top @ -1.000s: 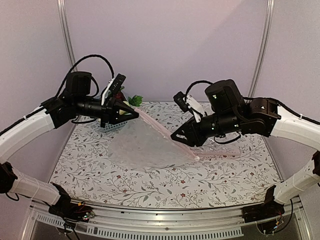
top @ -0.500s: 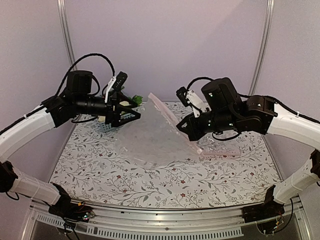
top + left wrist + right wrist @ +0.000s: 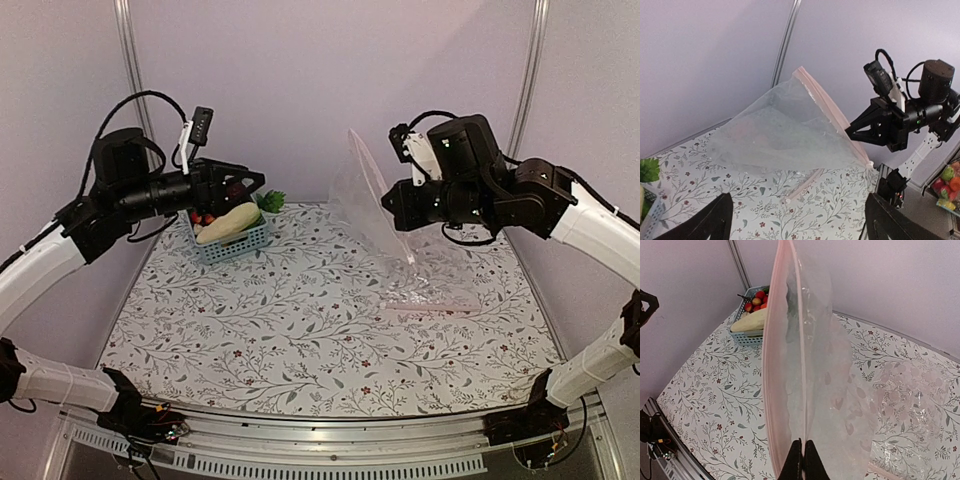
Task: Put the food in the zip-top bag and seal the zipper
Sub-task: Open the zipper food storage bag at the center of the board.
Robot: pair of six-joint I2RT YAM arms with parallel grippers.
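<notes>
From above: held the zip-top bag (image 3: 365, 190) aloft over the right half of the table (image 3: 300, 330), with the right hand (image 3: 388, 207) clenched on its edge. Hung the left hand (image 3: 255, 183), released and empty, near the blue basket (image 3: 235, 243) holding the long cream-white vegetable (image 3: 228, 223); put none of the food in the bag yet. Showed a second clear bag (image 3: 440, 295) lying flat beneath the raised one. From the left wrist: faced the bag side-on across the table, jaws spread wide on nothing. From the right wrist: pinched tight on the pinkish zipper (image 3: 771, 365), with a clear gap at the mouth. Judged to be at the bag-presenting step, before any loading. Likely needed next: fetching a piece from the basket.
</notes>
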